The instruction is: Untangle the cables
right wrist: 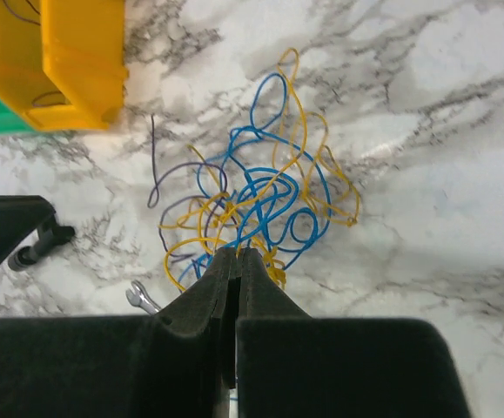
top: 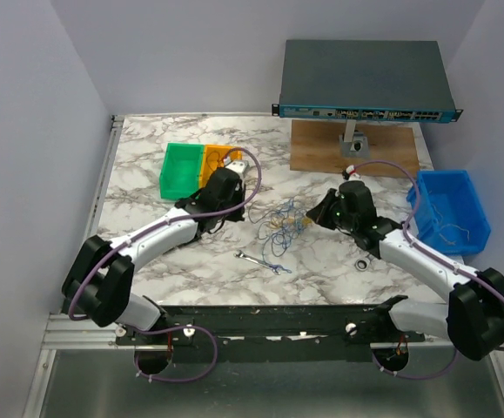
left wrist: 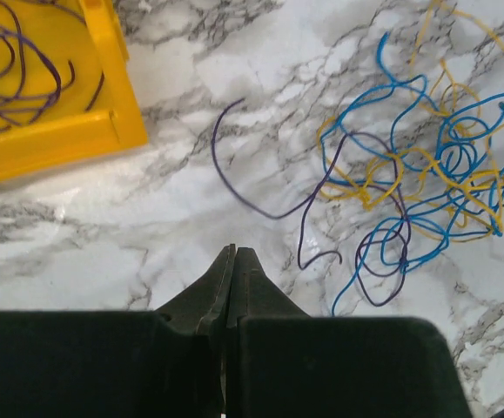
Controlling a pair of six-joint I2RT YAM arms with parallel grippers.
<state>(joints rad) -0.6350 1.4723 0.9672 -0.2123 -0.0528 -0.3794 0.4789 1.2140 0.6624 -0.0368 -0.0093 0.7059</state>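
A white marble table (top: 147, 252) with grey veins sits inside a pale-walled enclosure.

From its own wrist view, the left gripper (left wrist: 234, 257) has its two black fingers pressed together with nothing between them. Just ahead of its tips, a dark purple strand (left wrist: 260, 207) curves across the marble. The strand's right end runs into the cables (left wrist: 426, 174), a loose knot of blue, yellow and dark wires ahead and to the right. Ahead and to the left is a yellow bin (left wrist: 123, 113) with a few purple wires lying in it.

The right gripper (right wrist: 237, 259) is also pressed together, its tips at the near edge of the same knot. Strands run up to and under those tips, and it cannot be told whether one is caught. A small silver wrench (right wrist: 143, 298) lies just left of them.

Likely risks:
- If the right gripper does hold a strand, pulling it could drag the whole knot along or tighten its loops instead of freeing one wire.
- The wires are hair-thin and lie flat, so a pinch may close on nothing or take two colours at once.
- A dragged knot could snag the wrench.
- Both grippers work the same small patch and could collide.
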